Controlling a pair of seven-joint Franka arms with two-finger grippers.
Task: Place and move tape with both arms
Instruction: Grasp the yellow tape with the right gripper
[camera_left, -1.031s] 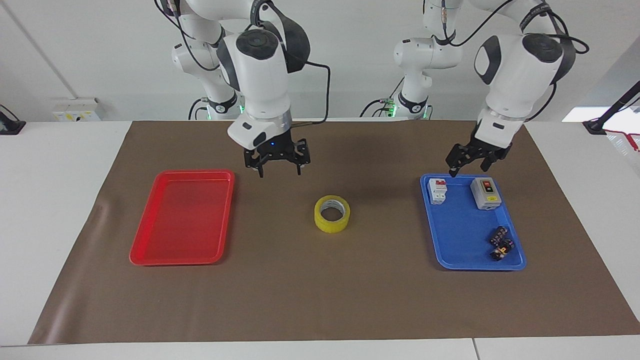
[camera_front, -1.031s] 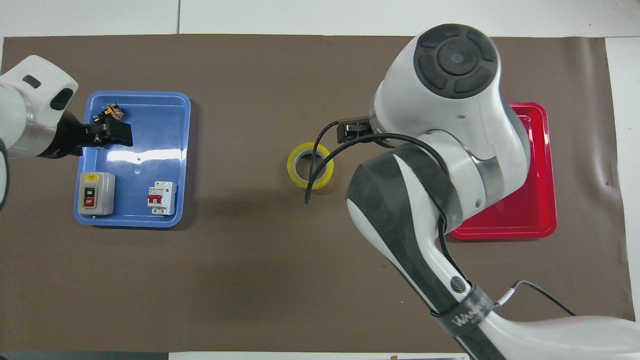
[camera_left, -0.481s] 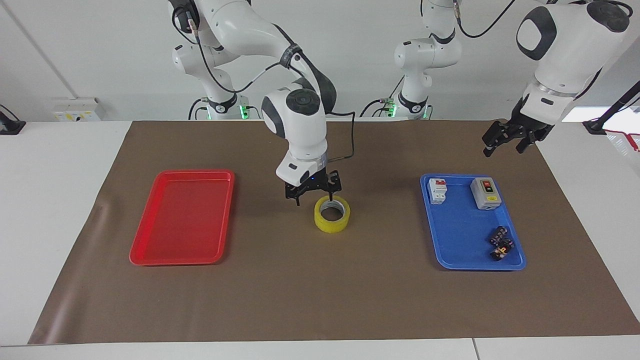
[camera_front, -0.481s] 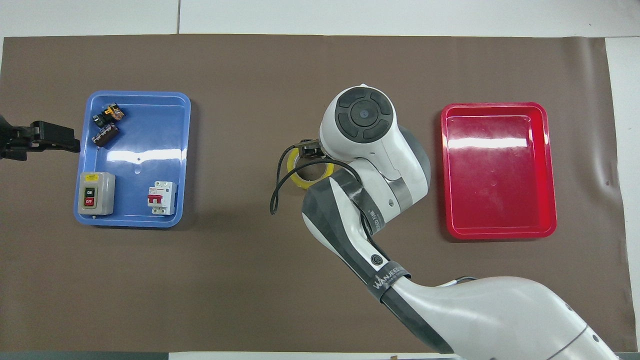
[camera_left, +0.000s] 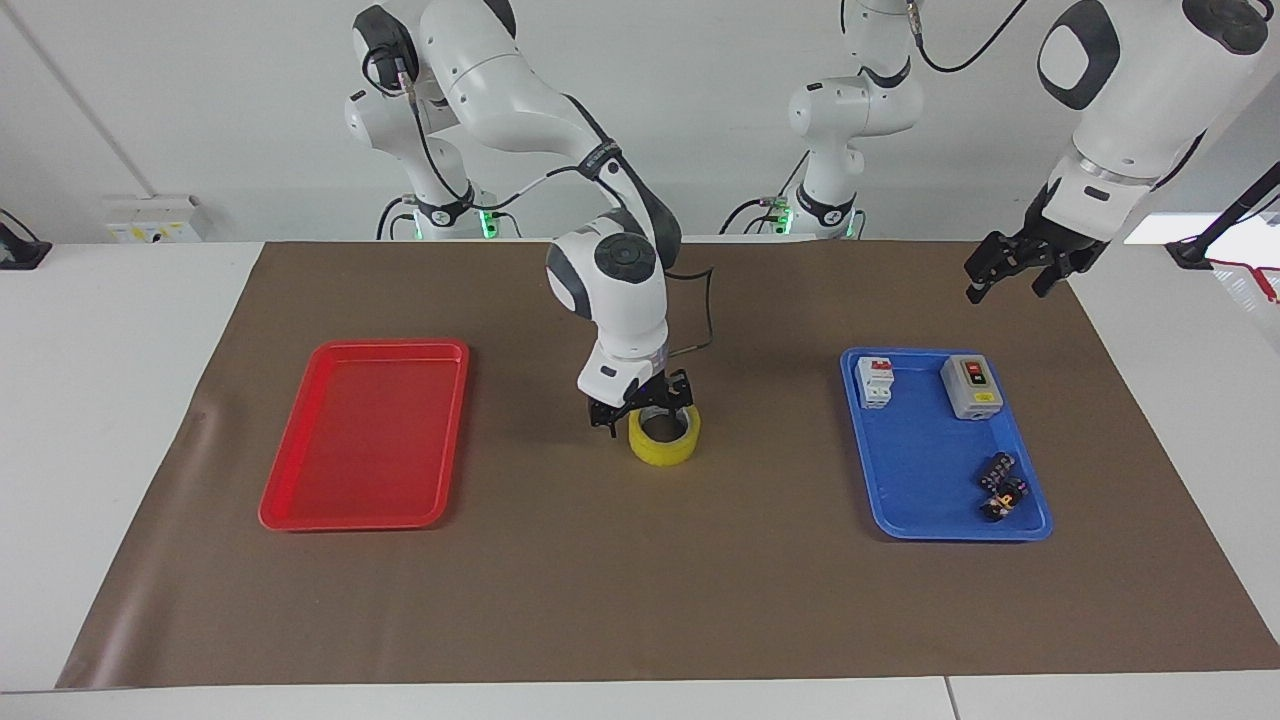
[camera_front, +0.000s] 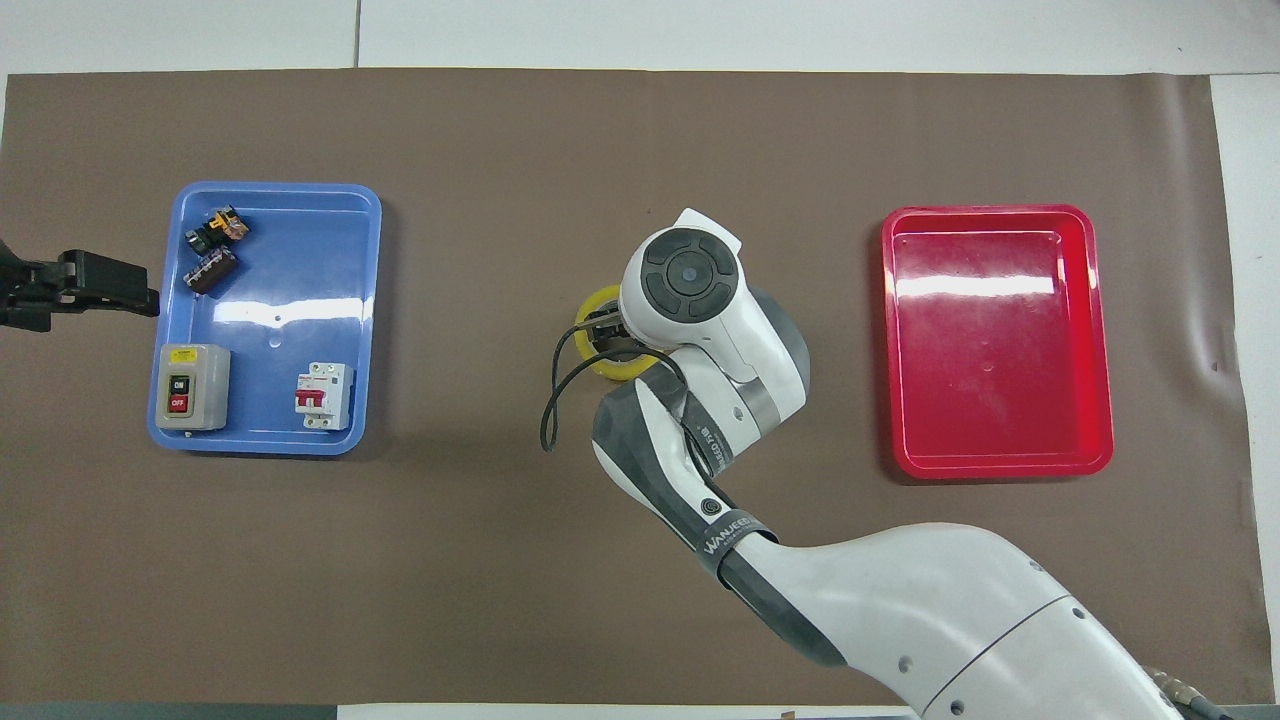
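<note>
At the middle of the brown mat, the tape (camera_left: 664, 435) lies flat, and the right gripper (camera_left: 643, 406) straddles its wall with fingers spread wide, not yet clamped. Over the mat beside the blue tray (camera_left: 930, 500), the left gripper (camera_left: 1012, 272) hangs empty, fingers apart.

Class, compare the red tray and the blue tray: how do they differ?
The red tray holds nothing; the blue tray holds a grey switch box, a breaker and small dark parts. Red lies toward the right arm's end, blue toward the left arm's. Both are shallow rectangles on the brown mat.
</note>
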